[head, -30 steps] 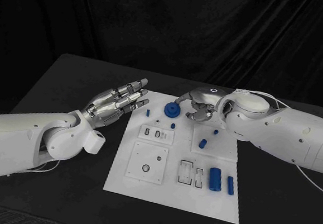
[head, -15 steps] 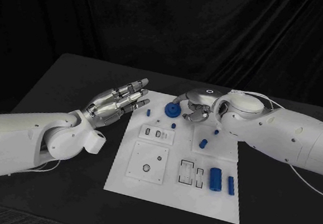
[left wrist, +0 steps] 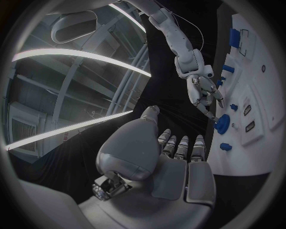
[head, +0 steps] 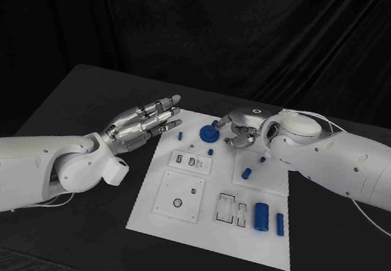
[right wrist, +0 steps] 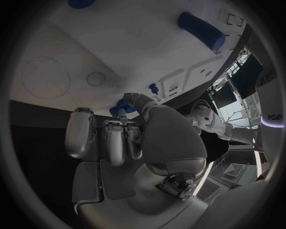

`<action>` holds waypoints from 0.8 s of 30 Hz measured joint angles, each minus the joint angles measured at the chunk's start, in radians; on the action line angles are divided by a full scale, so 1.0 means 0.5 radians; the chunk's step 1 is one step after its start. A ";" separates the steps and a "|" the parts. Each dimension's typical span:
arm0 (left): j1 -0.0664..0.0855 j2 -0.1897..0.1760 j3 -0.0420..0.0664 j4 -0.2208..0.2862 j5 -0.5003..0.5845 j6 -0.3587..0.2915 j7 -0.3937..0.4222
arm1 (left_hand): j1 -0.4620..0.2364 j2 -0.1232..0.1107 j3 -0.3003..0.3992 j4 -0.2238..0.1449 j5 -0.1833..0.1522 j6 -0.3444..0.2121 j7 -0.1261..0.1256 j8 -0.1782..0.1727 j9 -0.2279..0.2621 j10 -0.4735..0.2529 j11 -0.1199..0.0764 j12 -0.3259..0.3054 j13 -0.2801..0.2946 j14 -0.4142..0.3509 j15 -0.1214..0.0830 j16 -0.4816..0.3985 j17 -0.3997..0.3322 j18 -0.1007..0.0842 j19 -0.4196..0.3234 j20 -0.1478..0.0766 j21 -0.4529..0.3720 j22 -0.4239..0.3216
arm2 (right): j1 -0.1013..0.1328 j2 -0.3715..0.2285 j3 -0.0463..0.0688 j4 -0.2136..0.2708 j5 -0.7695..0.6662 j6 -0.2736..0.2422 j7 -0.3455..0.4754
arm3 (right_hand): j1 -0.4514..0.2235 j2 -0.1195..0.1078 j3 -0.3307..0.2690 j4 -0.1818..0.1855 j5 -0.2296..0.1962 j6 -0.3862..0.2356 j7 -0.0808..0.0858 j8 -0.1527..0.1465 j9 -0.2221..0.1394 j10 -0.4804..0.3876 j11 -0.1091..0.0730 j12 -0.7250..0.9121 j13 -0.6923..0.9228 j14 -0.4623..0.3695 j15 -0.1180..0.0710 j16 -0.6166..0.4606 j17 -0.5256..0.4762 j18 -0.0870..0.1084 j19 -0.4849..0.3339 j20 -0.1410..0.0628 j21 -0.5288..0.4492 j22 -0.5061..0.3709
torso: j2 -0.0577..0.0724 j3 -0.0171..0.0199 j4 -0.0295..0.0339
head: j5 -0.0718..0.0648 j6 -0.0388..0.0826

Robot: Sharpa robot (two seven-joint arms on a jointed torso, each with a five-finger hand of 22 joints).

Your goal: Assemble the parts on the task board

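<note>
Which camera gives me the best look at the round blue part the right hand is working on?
The left wrist view: the round blue part shows whole, side-on at the task board's edge, with the right hand's fingertips on it. The head view shows it partly covered by that hand. The right wrist view hides most of it behind the fingers.

You can read little: in the right wrist view a pale panel at the circle's rim carries small lettering that looks like "edup", and nothing on the task board is legible.
</note>
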 measured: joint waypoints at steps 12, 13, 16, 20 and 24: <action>0.000 -0.002 0.000 -0.002 0.000 0.001 0.000 | 0.000 0.000 0.000 0.000 0.000 0.000 0.000 0.000 0.000 0.000 0.000 0.000 0.000 0.000 0.000 0.000 0.001 0.000 0.000 0.000 0.000 0.000 | -0.006 -0.045 -0.003 0.030 0.007 -0.021 0.004 | 0.000 0.000 0.005 0.006 0.000 0.183 0.051 0.121 0.082 0.006 0.019 0.000 0.000 -0.002 0.017 0.000 0.000 0.000 0.003 0.025 -0.008 0.002 | -0.002 0.0006 -0.007 | 0.010 0.003; 0.000 -0.003 0.000 -0.002 0.000 0.001 0.000 | 0.000 0.000 0.000 0.000 0.000 0.000 0.000 0.000 0.000 0.001 0.001 0.000 0.000 0.000 0.000 0.000 0.001 0.000 0.000 0.000 0.000 0.000 | -0.010 -0.052 -0.005 0.032 0.007 -0.021 0.004 | 0.000 0.000 0.006 0.006 0.000 0.182 0.049 0.122 0.082 0.006 0.019 0.000 0.000 -0.002 0.017 0.000 0.000 0.000 0.003 0.025 -0.008 0.002 | -0.002 0.0010 -0.009 | 0.012 0.003; 0.000 -0.008 0.000 -0.002 0.000 0.001 -0.001 | 0.000 0.000 0.006 -0.006 0.000 0.000 0.000 0.000 0.000 0.007 0.007 0.000 0.000 0.000 0.000 0.000 0.001 0.000 0.000 0.000 0.000 0.000 | -0.016 -0.083 -0.007 0.045 0.006 -0.027 0.004 | 0.000 0.001 0.005 0.006 -0.027 0.147 0.027 0.107 0.081 0.006 0.019 0.000 0.000 -0.002 0.017 -0.001 0.000 0.000 0.003 0.025 -0.016 0.001 | -0.002 0.0013 -0.010 | 0.015 0.003; 0.000 -0.016 0.000 -0.002 0.000 0.001 -0.001 | 0.000 0.000 0.006 -0.006 0.000 0.000 0.000 0.000 0.000 0.007 0.007 0.000 0.000 0.000 0.000 0.000 0.001 0.000 0.000 0.000 0.000 0.000 | -0.011 -0.144 -0.007 0.088 0.006 -0.054 0.004 | -0.042 0.012 -0.039 0.050 -0.223 0.098 0.028 0.090 0.074 0.006 0.019 0.000 0.000 -0.002 0.017 -0.008 0.001 0.000 0.003 0.025 -0.016 0.001 | -0.002 0.0023 -0.010 | 0.014 0.007; 0.000 -0.021 0.000 -0.001 0.000 0.001 -0.001 | 0.000 0.000 0.006 -0.006 0.000 0.000 0.000 0.000 0.000 0.007 0.007 0.000 0.000 0.000 0.000 0.000 0.001 0.000 0.000 0.000 0.000 0.000 | 0.035 -0.244 -0.007 0.165 0.006 -0.094 0.004 | -0.083 0.008 -0.112 0.123 -0.508 0.084 0.018 0.086 0.057 0.006 0.019 0.000 0.000 -0.002 0.017 -0.008 0.002 0.000 0.007 0.030 -0.016 0.001 | -0.002 0.0029 -0.009 | 0.005 0.010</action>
